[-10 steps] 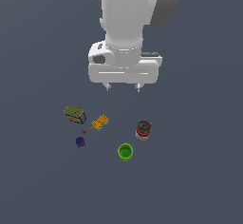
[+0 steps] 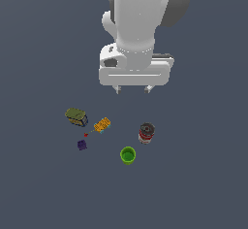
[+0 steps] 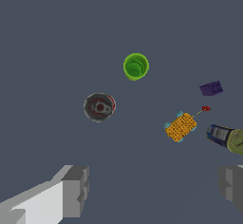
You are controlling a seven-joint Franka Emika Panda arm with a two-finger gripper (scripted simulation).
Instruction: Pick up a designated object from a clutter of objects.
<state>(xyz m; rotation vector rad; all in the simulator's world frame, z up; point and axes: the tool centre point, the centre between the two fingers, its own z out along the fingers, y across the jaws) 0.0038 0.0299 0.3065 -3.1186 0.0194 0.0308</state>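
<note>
1. Cube (image 2: 82, 145): dark purple, plain.
2. Box (image 2: 102, 124): orange with a fine dark pattern and pale blue corners.
3. Tin (image 2: 76, 117): olive green top, blue side with a pale band.
4. Can (image 2: 146, 133): red side with white marking, dark grey top.
5. Cup (image 2: 128, 155): bright green throughout.
6. Dot (image 2: 86, 135): red.
7. Arm (image 2: 140, 14): white with grey shading; fingers (image 3: 76, 191) grey.
8. Ground (image 2: 203, 174): uniform dark slate grey.

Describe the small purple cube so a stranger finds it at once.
Start at the bright green cup and look toward the exterior view's left. The tiny dark purple cube sits below and to the left of the orange patterned box, plain and darker.
</note>
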